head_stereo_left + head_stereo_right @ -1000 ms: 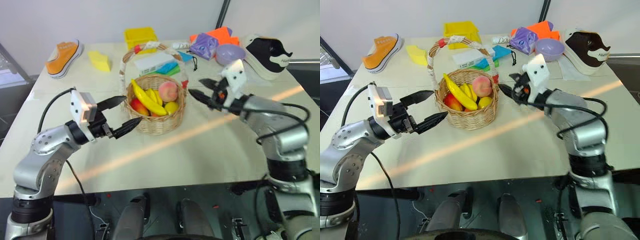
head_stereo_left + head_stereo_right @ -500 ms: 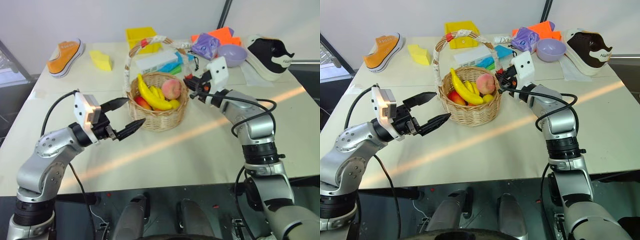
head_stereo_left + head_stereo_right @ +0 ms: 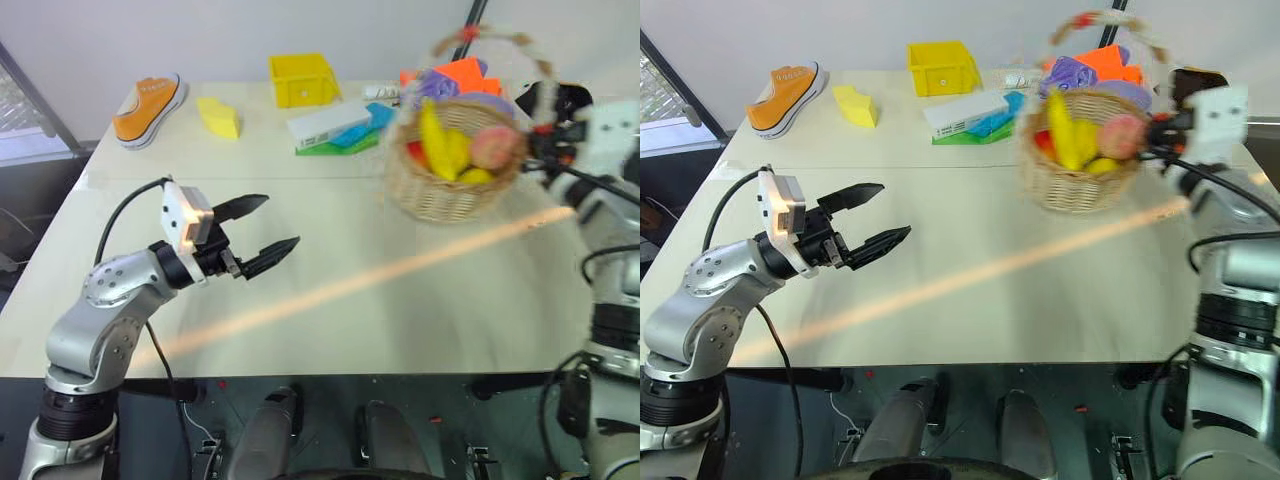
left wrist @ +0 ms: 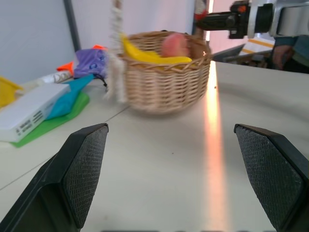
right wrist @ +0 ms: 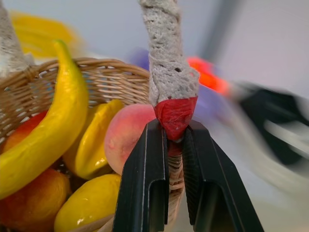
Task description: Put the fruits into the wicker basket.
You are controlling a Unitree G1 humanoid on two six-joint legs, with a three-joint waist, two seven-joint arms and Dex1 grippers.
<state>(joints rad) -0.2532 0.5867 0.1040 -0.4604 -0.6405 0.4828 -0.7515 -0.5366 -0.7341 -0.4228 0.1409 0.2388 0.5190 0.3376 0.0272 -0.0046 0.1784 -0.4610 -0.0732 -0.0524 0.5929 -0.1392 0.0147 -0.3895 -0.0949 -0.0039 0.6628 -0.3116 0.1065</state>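
Nearest, the left gripper [image 3: 262, 233] is held wide open over bare table [image 3: 330, 320], with nothing between its fingers. Farther off, the wicker basket [image 3: 452, 180], loaded with banana [image 5: 46, 137] and peach [image 5: 129, 137], is clamped at the red-wrapped handle base by the right gripper [image 5: 175, 145]. The weave is judged light but flexible, so a grip low on the handle is favoured against swinging.

No lettering can be made out — no labels, brands or numbers.
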